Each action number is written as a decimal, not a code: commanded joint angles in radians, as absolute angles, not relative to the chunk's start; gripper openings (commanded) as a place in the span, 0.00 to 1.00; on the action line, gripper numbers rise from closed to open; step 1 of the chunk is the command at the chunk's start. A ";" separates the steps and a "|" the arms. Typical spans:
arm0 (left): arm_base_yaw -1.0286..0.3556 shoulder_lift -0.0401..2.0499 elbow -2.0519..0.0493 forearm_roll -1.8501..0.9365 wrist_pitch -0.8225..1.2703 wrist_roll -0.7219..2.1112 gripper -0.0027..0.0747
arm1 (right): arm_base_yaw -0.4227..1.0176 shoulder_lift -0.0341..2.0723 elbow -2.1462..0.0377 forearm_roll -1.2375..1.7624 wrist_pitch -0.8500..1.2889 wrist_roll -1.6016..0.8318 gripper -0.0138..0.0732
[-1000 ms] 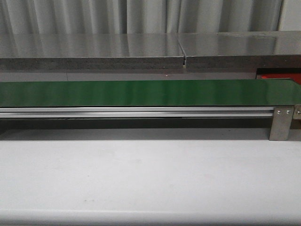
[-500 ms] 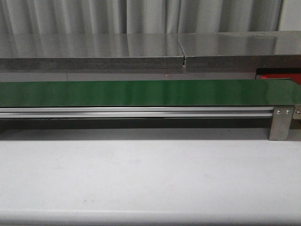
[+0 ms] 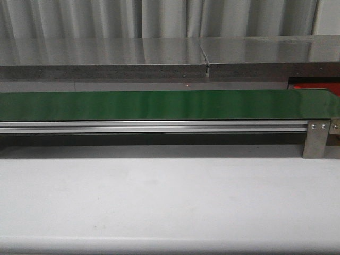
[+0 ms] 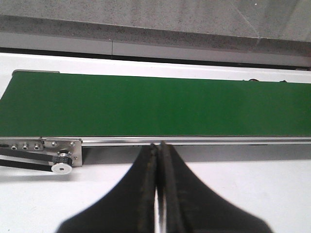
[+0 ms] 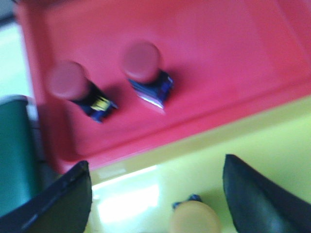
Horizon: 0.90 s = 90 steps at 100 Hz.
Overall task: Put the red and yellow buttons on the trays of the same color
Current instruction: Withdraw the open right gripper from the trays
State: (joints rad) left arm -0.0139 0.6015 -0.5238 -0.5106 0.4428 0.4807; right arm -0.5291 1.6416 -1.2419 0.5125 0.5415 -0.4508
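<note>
Black right end effector (image 5: 155,194) agape, empty

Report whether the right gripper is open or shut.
Open. In the right wrist view the right gripper has its two dark fingers wide apart, with a yellow button on the yellow tray between them, not gripped.

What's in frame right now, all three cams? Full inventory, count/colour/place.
Red buttons: 2, red caps on dark blue bases, standing in the red tray.
Yellow button: 1, yellow cap, in the yellow tray, between the right gripper's fingers.
Red tray: 1, red, edge to edge with the yellow tray.
Yellow tray: 1, yellow-green.
Conveyor belt: 1, green, running across the table, nothing on it.
Table: 1, white.
Shelf: 1, grey, behind the belt.
Left gripper: black, shut, near the belt's front edge.
Right gripper: black, open, over the yellow tray.
</note>
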 commanded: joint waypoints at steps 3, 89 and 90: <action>-0.022 0.603 -0.550 -0.536 0.377 0.482 0.01 | -0.479 1.490 -1.253 0.536 0.495 -0.493 0.81; -0.022 0.603 -0.550 -0.536 0.377 0.482 0.01 | -0.224 0.682 -0.674 0.577 0.717 -0.524 0.30; -0.022 0.603 -0.550 -0.536 0.377 0.482 0.01 | -0.224 0.675 -0.671 0.577 0.716 -0.524 0.28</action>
